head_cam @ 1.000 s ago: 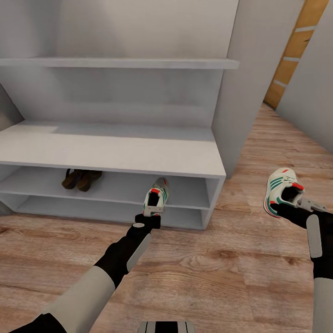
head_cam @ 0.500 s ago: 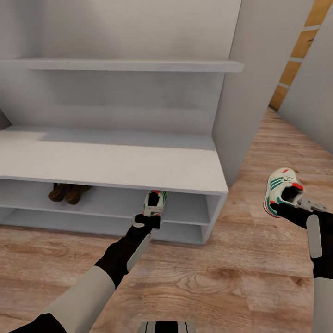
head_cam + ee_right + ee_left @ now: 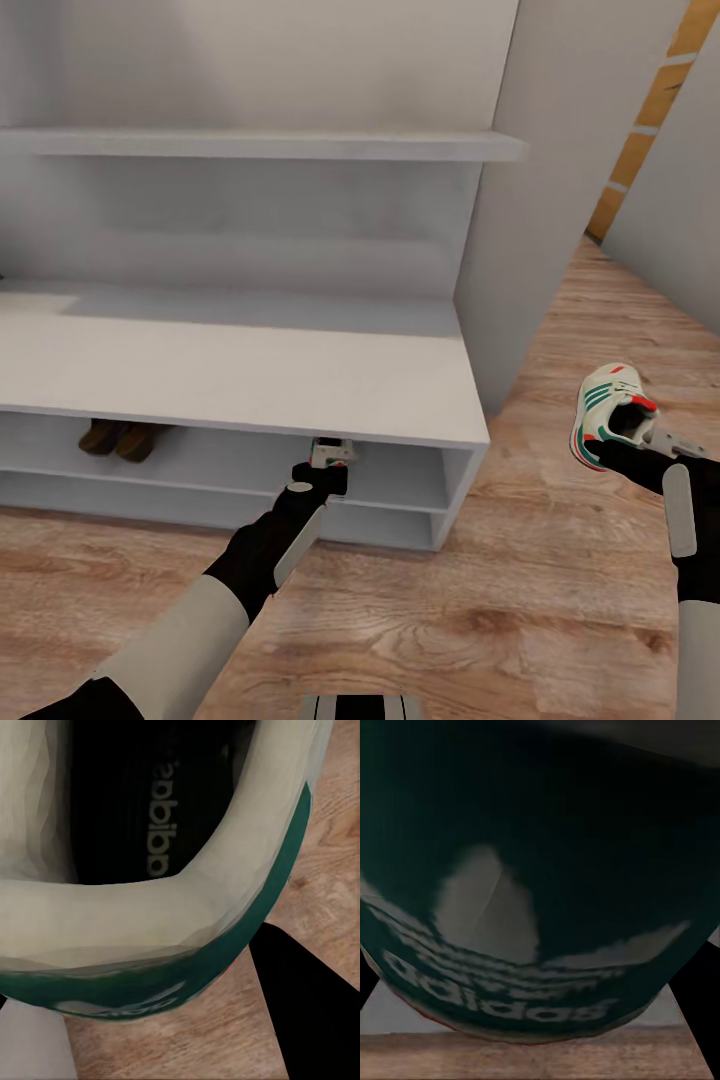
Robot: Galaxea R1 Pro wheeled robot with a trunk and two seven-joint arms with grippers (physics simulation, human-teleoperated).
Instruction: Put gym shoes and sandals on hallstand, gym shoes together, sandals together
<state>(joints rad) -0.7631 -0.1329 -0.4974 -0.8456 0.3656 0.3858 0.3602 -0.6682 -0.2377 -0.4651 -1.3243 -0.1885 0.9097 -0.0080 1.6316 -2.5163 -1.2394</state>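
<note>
Head view: L fingers (image 3: 330, 462) grip gym shoe (image 3: 332, 451) heel.

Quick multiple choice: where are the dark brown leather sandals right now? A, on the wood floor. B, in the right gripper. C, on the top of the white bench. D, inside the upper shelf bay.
D: the dark brown leather sandals sit together inside the white hallstand's upper shelf bay, under its top.

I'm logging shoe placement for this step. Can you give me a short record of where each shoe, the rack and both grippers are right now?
left gripper: shut on gym shoe, pushing it into the upper bay
right gripper: shut on second gym shoe, held above the corridor floor
sandals: side by side in the upper bay
hallstand: bench top bare
</note>
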